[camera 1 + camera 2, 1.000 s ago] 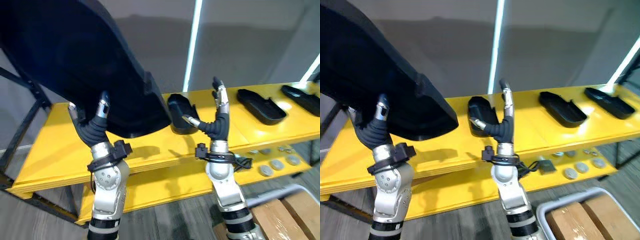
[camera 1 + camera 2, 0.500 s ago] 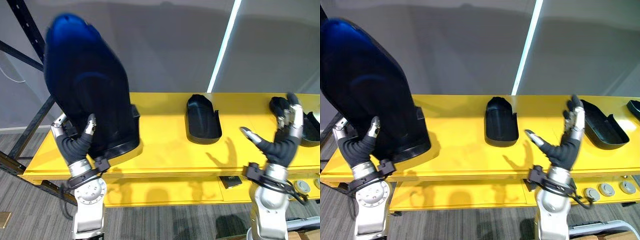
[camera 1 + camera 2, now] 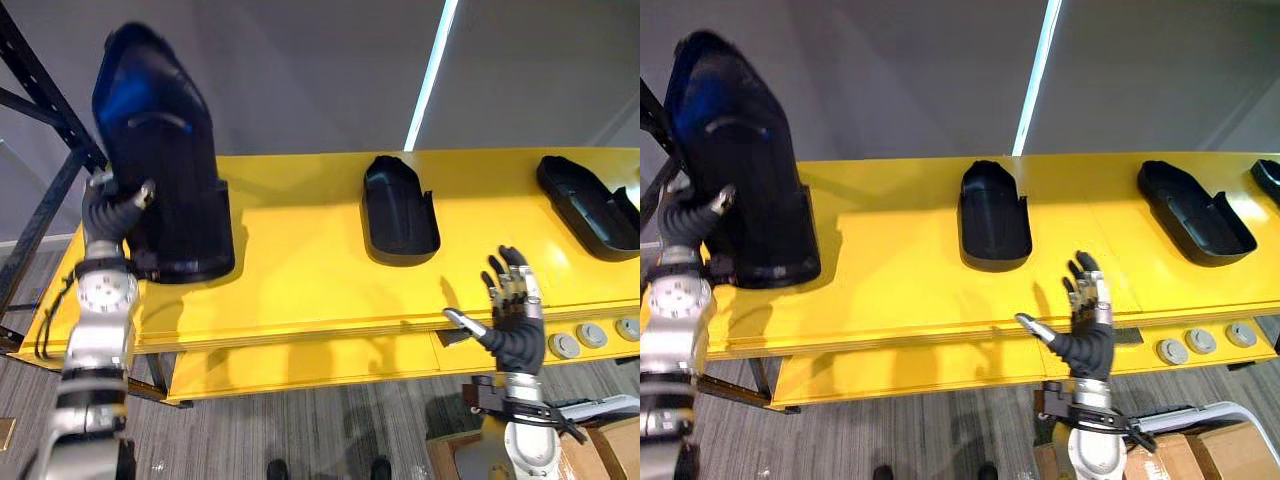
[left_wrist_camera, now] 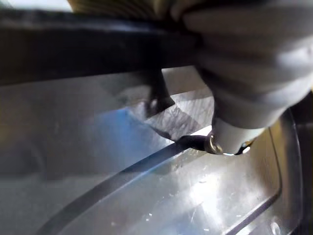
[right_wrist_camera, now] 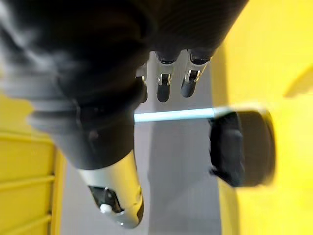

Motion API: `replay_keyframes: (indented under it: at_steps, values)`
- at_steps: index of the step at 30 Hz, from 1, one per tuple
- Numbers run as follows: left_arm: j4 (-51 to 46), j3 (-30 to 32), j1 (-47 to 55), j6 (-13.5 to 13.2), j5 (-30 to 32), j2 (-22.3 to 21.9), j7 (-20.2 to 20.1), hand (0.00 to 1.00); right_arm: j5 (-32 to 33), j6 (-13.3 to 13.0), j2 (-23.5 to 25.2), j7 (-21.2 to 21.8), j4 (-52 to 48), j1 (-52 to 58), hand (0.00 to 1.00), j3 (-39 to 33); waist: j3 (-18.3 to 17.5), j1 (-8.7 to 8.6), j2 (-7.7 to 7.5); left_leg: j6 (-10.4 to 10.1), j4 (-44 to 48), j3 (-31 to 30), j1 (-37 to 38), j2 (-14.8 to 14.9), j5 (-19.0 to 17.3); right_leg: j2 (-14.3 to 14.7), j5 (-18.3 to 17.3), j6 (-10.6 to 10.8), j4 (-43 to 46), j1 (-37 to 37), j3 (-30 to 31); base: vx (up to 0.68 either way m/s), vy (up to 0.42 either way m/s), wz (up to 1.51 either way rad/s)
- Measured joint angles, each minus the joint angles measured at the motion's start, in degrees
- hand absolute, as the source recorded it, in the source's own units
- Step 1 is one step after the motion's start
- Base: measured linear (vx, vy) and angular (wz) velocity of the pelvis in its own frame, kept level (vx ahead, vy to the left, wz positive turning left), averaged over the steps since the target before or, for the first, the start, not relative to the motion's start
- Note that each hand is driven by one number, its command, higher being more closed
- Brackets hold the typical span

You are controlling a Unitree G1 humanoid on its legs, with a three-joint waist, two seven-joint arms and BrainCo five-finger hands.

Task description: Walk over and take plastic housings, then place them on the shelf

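Observation:
A big black plastic housing (image 3: 160,170) stands on end at the left end of the yellow shelf (image 3: 300,270), leaning back. My left hand (image 3: 108,212) is shut on its lower left edge, thumb on the front. The left wrist view shows a curled finger (image 4: 254,73) over the rim and the housing's glossy inside (image 4: 122,161). My right hand (image 3: 512,330) is open, fingers spread upward, holding nothing, just in front of the shelf's front edge. Three smaller black housings lie flat on the shelf, one in the middle (image 3: 400,210) and two at the right (image 3: 585,205).
Round grey discs (image 3: 590,335) lie on the lower yellow board at the right. Cardboard boxes (image 3: 615,455) sit in a grey bin at the lower right. A black rack post (image 3: 40,90) rises at the far left. A grey wall stands behind the shelf.
The camera has shifted. The big housing has come down and left onto the shelf's left end. My right hand has dropped from above the shelf to in front of its edge.

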Motion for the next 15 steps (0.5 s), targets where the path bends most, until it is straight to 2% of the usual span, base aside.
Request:
replay_keyframes:
  at_steps: [3, 6, 9, 15]
  values:
    - [9.35, -9.81, -7.63, 0.39, -7.51, 5.94, -3.77, 1.00, 0.07, 0.03, -0.24, 0.50, 1.44, -0.03, 0.00, 4.64, 2.17, -0.77, -0.08, 0.02, 0.01, 1.18, -0.23, 0.01, 0.01, 0.05, 0.00, 0.00, 0.35, -0.99, 1.30, -0.02, 0.006, -0.17]
    - [14.02, -14.34, -10.54, 0.97, -9.93, 7.33, -6.73, 1.00, 1.67, 0.17, -1.50, 0.91, 2.11, 0.06, 0.00, 9.21, 3.25, -1.67, -0.19, 0.03, 0.29, 1.41, -1.90, 0.28, 0.02, 0.26, 0.02, -0.03, 0.36, -2.65, 1.68, -0.02, -0.007, -0.04]
    - [16.43, -14.72, -10.58, 2.12, -10.36, 7.33, -8.45, 1.00, 1.76, 0.29, -1.60, 1.51, 2.10, -0.12, 0.00, 11.16, 4.84, -1.86, -0.81, 0.03, 0.47, 2.43, -2.00, 0.71, 0.02, 0.69, 0.05, -0.08, 0.36, -3.13, 2.48, 0.00, -0.020, -0.12]
    - [18.25, -14.71, -10.92, 3.30, -10.08, 7.33, -8.64, 1.00, 1.76, 1.08, -2.33, 1.68, 2.10, 0.05, 0.00, 12.65, 5.80, -2.00, -1.01, 0.03, 0.71, 3.22, -2.34, 0.90, 0.02, 0.90, 0.04, -0.17, 0.33, -3.66, 3.09, 0.00, -0.012, -0.05]
